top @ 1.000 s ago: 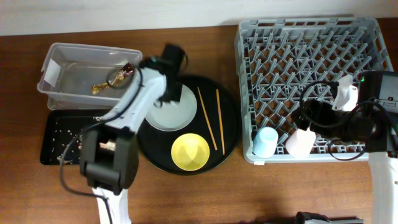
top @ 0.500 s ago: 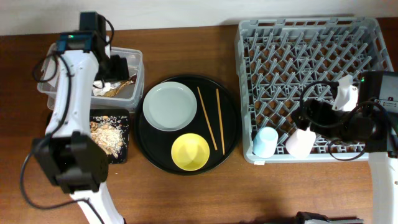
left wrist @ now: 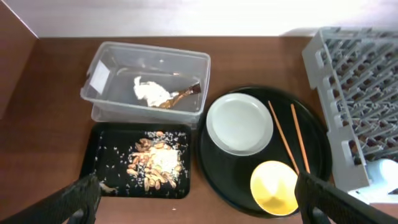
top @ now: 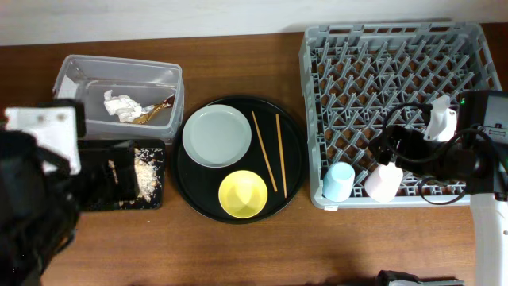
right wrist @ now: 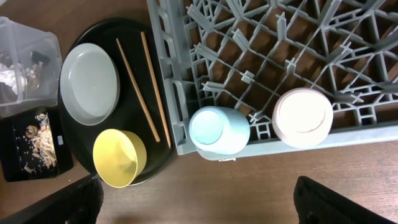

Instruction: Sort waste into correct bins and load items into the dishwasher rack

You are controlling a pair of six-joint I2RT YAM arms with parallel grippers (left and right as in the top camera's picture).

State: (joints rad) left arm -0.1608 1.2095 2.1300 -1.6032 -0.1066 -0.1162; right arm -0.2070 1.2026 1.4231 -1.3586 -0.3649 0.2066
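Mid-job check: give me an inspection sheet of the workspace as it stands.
Surface: brown wooden table.
Job's things: tissue and wrapper in clear tub; food scraps on flat black tray; plate, yellow bowl, chopsticks on round black tray; blue cup, pink cup at front edge of rack.
Clutter: nothing seen.
Grippers: left gripper and right gripper open, empty.
Cables: black cables loop over rack by right arm.
Surroundings: pale wall behind.

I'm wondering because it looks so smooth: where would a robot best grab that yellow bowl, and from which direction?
Probably the rim, from straight above. The yellow bowl stands upright and open on the round black tray, so its thin wall can be straddled, inside and out. Take the side away from the chopsticks, which lie close beside it.
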